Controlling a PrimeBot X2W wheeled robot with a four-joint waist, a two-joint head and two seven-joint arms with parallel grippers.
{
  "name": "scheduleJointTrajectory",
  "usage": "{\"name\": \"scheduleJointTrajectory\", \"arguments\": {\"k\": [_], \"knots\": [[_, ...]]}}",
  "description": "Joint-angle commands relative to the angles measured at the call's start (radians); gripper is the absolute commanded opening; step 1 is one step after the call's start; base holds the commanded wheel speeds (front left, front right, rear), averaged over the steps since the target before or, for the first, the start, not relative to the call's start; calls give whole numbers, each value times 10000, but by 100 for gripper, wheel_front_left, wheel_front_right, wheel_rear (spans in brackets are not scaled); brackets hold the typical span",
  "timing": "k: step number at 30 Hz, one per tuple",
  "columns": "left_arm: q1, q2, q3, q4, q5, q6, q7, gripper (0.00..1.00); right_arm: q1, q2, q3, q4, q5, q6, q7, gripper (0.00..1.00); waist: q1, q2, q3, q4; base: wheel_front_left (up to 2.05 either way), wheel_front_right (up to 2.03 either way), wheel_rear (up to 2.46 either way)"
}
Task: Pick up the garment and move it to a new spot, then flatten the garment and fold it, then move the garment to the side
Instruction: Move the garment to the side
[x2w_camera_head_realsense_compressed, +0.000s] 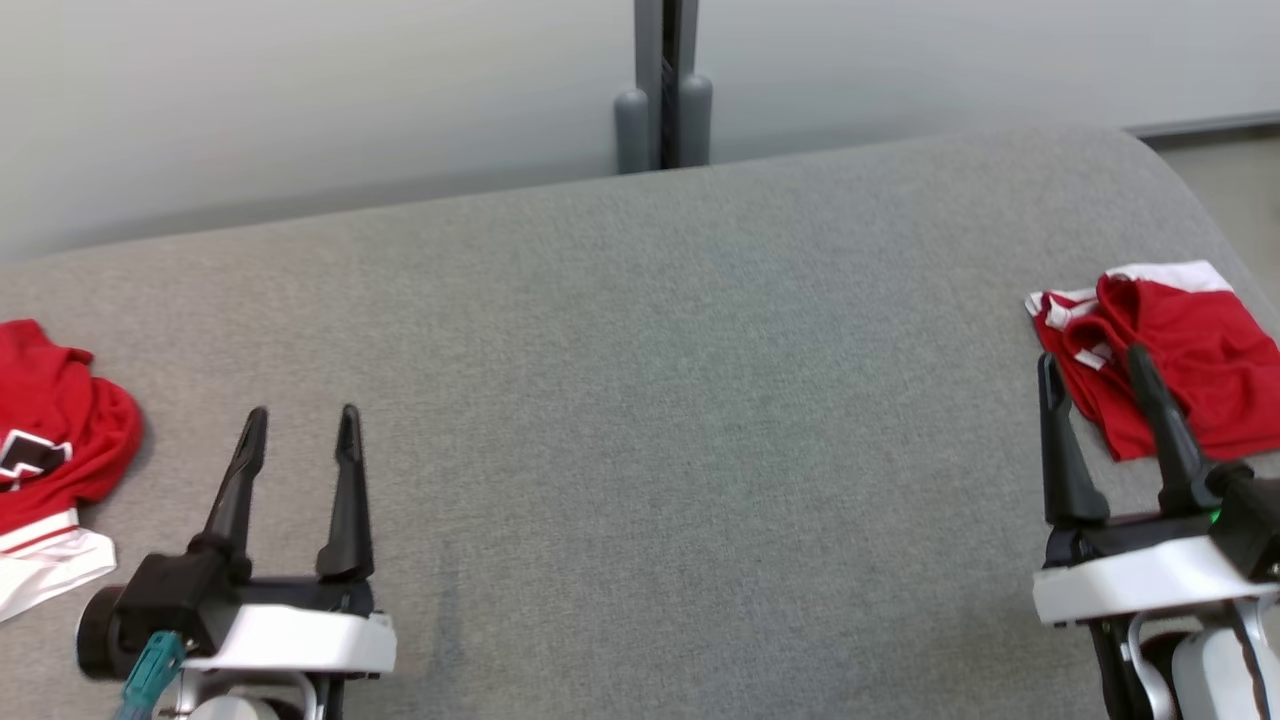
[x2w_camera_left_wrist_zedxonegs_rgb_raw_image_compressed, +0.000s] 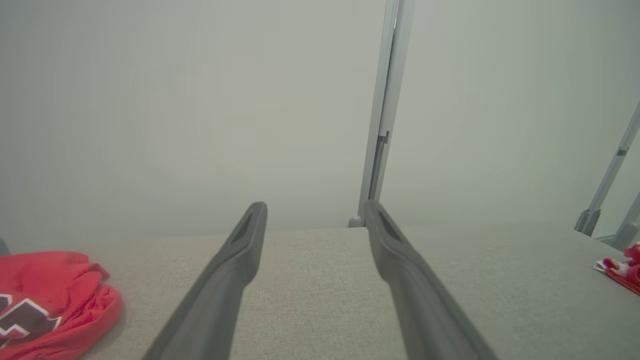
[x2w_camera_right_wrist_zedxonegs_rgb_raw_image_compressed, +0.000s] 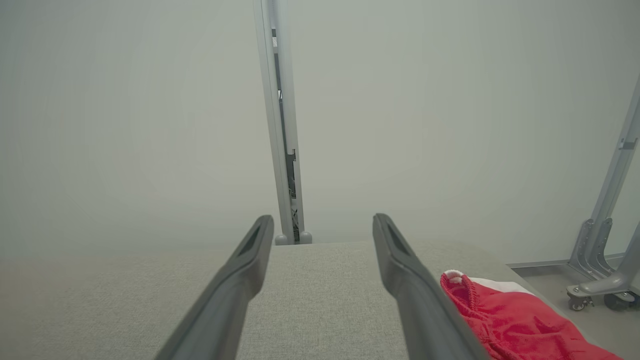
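A crumpled red garment (x2w_camera_head_realsense_compressed: 50, 430) with white trim and a dark logo lies at the left edge of the grey fabric surface (x2w_camera_head_realsense_compressed: 650, 400); in the left wrist view this garment (x2w_camera_left_wrist_zedxonegs_rgb_raw_image_compressed: 50, 300) sits to the lower left. A folded red and white garment (x2w_camera_head_realsense_compressed: 1190, 350) rests at the right edge. My left gripper (x2w_camera_head_realsense_compressed: 303, 412) stands open just right of the crumpled garment, apart from it, with nothing between its fingers (x2w_camera_left_wrist_zedxonegs_rgb_raw_image_compressed: 315, 205). My right gripper (x2w_camera_head_realsense_compressed: 1091, 356) is open too, its outer finger in front of the folded garment (x2w_camera_right_wrist_zedxonegs_rgb_raw_image_compressed: 505, 315) without gripping it.
A pale wall with a grey vertical post (x2w_camera_head_realsense_compressed: 665, 90) runs behind the surface. A grey wheeled stand (x2w_camera_right_wrist_zedxonegs_rgb_raw_image_compressed: 600, 280) stands on the floor beyond the right edge. The wide middle of the surface lies between both grippers.
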Motion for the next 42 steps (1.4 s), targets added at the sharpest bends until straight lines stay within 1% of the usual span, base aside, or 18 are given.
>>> {"name": "scheduleJointTrajectory", "arguments": {"k": [1, 4, 7, 14, 18, 20, 29, 42], "knots": [[197, 39, 148, 7, 22, 122, -80, 100, 300, 30, 18, -162, -32, -2, 130, 100, 0, 0, -389, 275, 0, 0, 0], [546, 18, 343, 54, 16, 213, -113, 100, 763, 126, -21, -356, -95, -2, 337, 100, 0, 0, -718, 414, 0, 0, 0], [826, 42, 377, 54, 89, 177, -135, 100, 1161, 168, -89, -489, -146, -1, 591, 100, 0, 0, -980, 534, 0, 0, 0], [1416, 35, 193, 126, 224, 136, -144, 100, 1992, 199, -194, -683, -167, -1, 915, 100, 0, 0, -1504, 722, 0, 0, 0], [1643, 170, 74, 256, 241, 34, -3, 100, 2456, 218, -162, -911, -167, -1, 1073, 100, 0, 0, -1739, 813, 0, 0, 0], [1749, 187, 28, 306, 270, 52, 75, 100, 2630, 243, -175, -1027, -194, -1, 1131, 100, 0, 0, -1826, 849, 0, 0, 0], [1977, 310, -59, 496, 170, 99, 272, 100, 3093, 347, -269, -1360, -184, -1, 1358, 100, 0, 0, -2132, 979, 0, 0, 0], [1961, 360, -43, 645, 56, 183, 208, 100, 3088, 417, -240, -1547, -186, -1, 1461, 100, 0, 0, -2073, 955, 0, 0, 0]]}}
